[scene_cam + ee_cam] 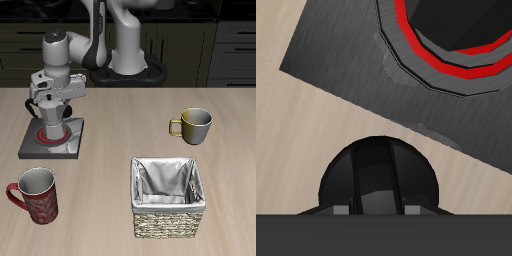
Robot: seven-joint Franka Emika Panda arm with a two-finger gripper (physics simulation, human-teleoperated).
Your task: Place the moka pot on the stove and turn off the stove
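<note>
The arm was seen bent over the stove (50, 142), which lay flat on the worktop (110, 130) toward the side where the red mug (35, 195) stood nearer the front edge. The gripper (52, 118) was held low above the burner, and the moka pot hid the middle of the burner; the red rings were shown around its front and left side. The moka pot could be made out in the exterior view, standing on the burner. In the wrist view, a dark faceted shape edged with red (446, 40) was seen resting on the stove (336, 60), with pale worktop (296, 150) beside the plate's edge. This shape was the pot's base. The black knob (381, 175) was shown as a dark dome close before the camera. The jaws were not clearly shown in either view, so it could not be told how far apart they stood or whether anything was held between them. An olive mug (193, 125) stood farther back on the worktop, well apart from the stove, and a wicker basket (168, 215) lined with grey cloth stood near the front edge.
</note>
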